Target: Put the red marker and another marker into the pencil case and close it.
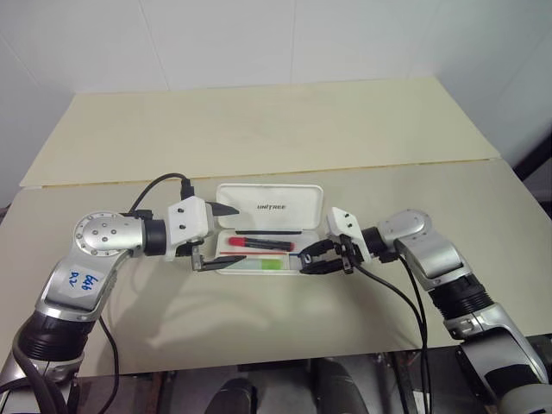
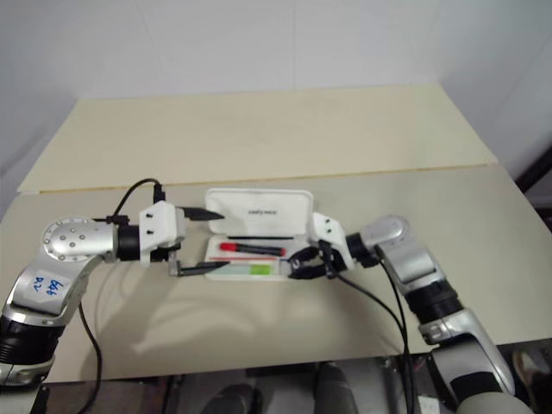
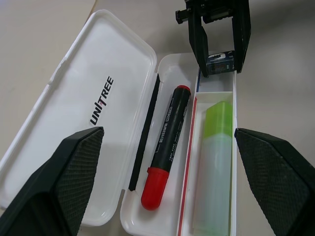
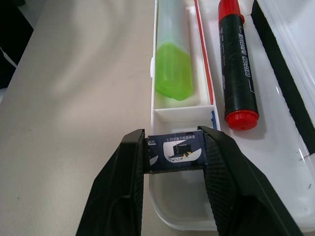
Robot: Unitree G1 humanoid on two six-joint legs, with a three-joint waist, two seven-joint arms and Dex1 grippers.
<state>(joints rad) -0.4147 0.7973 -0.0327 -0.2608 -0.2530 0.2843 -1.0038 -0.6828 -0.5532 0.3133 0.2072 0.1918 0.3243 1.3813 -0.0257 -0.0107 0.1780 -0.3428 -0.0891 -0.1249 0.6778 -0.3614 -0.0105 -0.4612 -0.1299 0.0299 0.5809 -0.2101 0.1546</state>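
Note:
The white pencil case point(image 1: 269, 205) lies open on the table, its "UNITREE" lid folded back. In its tray lie the red marker point(image 3: 165, 147), with a black barrel and red cap, and beside it the pale-green highlighter point(image 3: 214, 162) in the narrow compartment. My left gripper point(image 1: 217, 239) is open at the case's left end, one finger on each side of the tray. At the case's right end my right gripper point(image 4: 173, 140) is shut on a small dark-labelled eraser-like block point(image 4: 174, 153) and holds it over the tray's end compartment.
The case sits near the middle of a pale beige table point(image 1: 259, 129). A seam point(image 1: 405, 166) runs across the table behind the case. Black cables point(image 1: 155, 185) trail from both wrists above the tabletop.

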